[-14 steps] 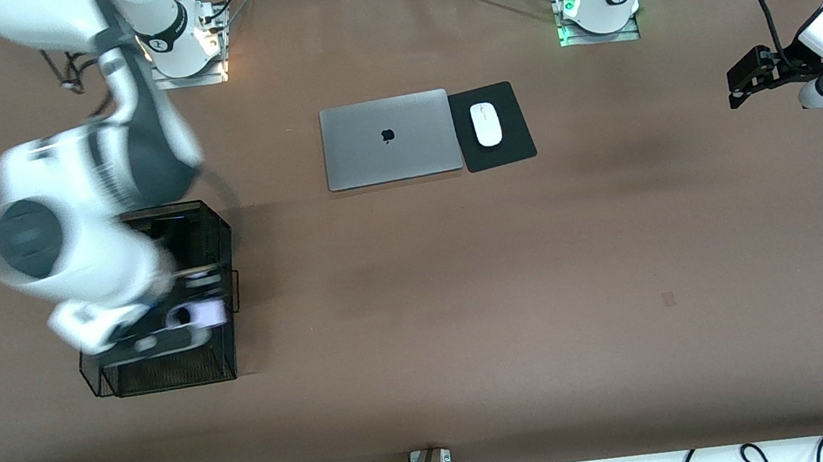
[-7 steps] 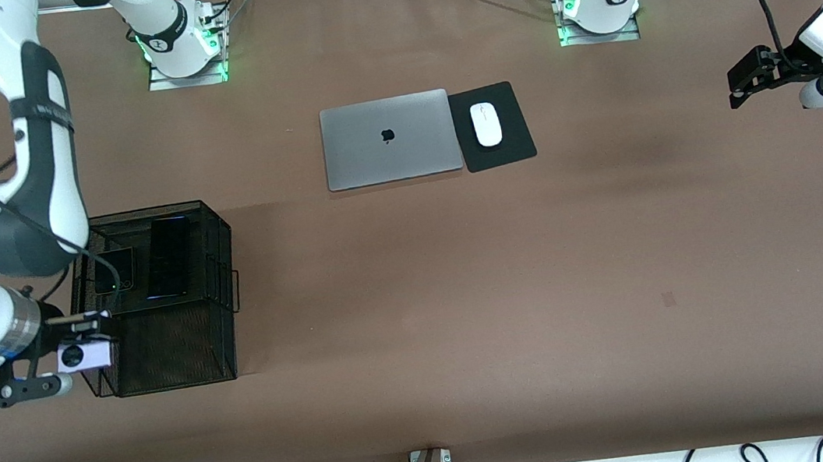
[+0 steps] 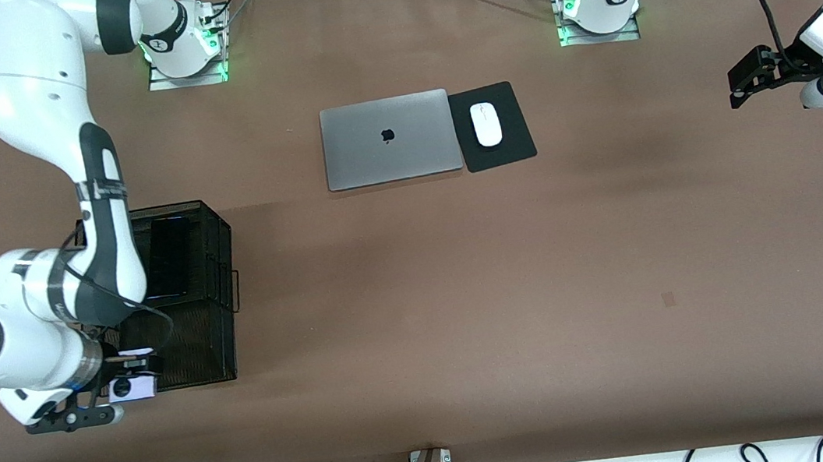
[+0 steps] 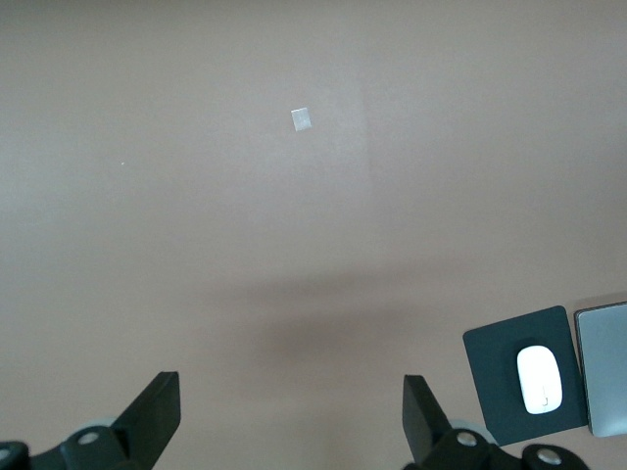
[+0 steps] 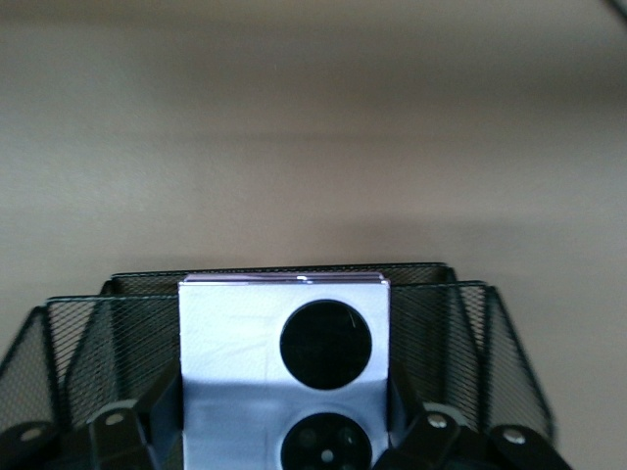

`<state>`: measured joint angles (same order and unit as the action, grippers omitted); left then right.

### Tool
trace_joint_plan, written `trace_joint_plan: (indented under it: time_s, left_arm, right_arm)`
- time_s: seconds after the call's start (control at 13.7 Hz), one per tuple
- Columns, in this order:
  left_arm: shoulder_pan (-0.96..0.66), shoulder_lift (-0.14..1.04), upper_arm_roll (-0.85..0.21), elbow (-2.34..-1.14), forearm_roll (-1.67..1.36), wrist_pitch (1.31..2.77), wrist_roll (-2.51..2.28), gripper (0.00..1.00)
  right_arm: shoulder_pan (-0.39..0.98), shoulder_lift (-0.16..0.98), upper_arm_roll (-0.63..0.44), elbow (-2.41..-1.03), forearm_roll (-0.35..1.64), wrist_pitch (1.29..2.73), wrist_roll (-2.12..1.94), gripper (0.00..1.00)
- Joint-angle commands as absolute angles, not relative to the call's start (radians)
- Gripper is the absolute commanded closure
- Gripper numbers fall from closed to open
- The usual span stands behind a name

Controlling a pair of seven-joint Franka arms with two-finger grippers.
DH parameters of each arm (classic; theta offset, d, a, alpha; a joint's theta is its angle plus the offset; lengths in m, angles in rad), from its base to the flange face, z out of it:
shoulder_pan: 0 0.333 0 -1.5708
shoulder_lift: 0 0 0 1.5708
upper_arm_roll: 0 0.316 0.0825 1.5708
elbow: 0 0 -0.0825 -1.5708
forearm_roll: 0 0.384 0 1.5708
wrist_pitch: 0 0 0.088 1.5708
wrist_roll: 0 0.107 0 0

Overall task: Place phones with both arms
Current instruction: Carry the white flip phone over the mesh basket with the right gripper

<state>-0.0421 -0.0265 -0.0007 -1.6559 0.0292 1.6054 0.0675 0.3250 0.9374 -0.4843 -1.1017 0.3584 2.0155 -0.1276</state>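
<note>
My right gripper (image 3: 133,381) is shut on the lilac-white flip phone (image 3: 135,387), over the wall of the black mesh basket (image 3: 196,363) that lies nearest to the front camera. In the right wrist view the phone (image 5: 245,333) stands between the fingers (image 5: 165,403), its two black circles showing, with the mesh basket (image 5: 470,333) around it; the right gripper (image 5: 284,416) holds its sides. A long black slab phone (image 3: 168,257) lies in the basket. My left gripper (image 3: 736,89) waits open and empty over the left arm's end of the table; in its own view the left gripper (image 4: 289,416) is over bare tabletop.
A closed grey laptop (image 3: 388,139) lies mid-table near the bases, beside a white mouse (image 3: 486,124) on a black pad (image 3: 510,150). The left wrist view also catches the mouse (image 4: 539,380) and the laptop (image 4: 607,367). Cables run along the table edge nearest the camera.
The right arm swung the lilac-white phone from over the basket out past its outer side, then to the basket's near wall. The left arm has not moved.
</note>
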Motion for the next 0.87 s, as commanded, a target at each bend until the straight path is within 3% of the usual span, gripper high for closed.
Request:
trace_joint_plan:
  time_s: [0.0, 0.15, 0.22, 0.29, 0.36, 0.44, 0.51, 0.8]
  left_arm:
    - [-0.043, -0.028, 0.003, -1.641, 0.025, 1.588, 0.081, 0.0]
    - [-0.04, -0.026, 0.003, -1.641, 0.025, 1.588, 0.092, 0.0]
    - [-0.04, -0.026, 0.003, -1.641, 0.025, 1.588, 0.091, 0.0]
    - [-0.04, -0.026, 0.003, -1.641, 0.025, 1.588, 0.091, 0.0]
    - [-0.04, -0.026, 0.003, -1.641, 0.025, 1.588, 0.083, 0.0]
    - [-0.04, -0.028, 0.003, -1.641, 0.025, 1.588, 0.083, 0.0]
    - [-0.04, -0.028, 0.003, -1.641, 0.025, 1.588, 0.083, 0.0]
    - [-0.04, -0.026, 0.003, -1.641, 0.025, 1.588, 0.081, 0.0]
  right_arm:
    - [0.324, 0.94, -0.485, -1.133, 0.39, 2.042, -0.14, 1.0]
    - [0.328, 0.94, -0.483, -1.163, 0.391, 2.045, -0.13, 1.0]
    - [0.328, 0.94, -0.483, -1.166, 0.394, 2.045, -0.123, 0.94]
    - [0.328, 0.939, -0.483, -1.164, 0.415, 2.04, -0.109, 0.54]
    - [0.33, 0.937, -0.483, -1.166, 0.426, 2.033, -0.107, 0.3]
    - [0.333, 0.933, -0.483, -1.166, 0.428, 2.031, -0.107, 0.19]
    - [0.333, 0.928, -0.483, -1.164, 0.428, 2.019, -0.109, 0.0]
    - [0.336, 0.876, -0.492, -1.155, 0.423, 1.942, -0.103, 0.0]
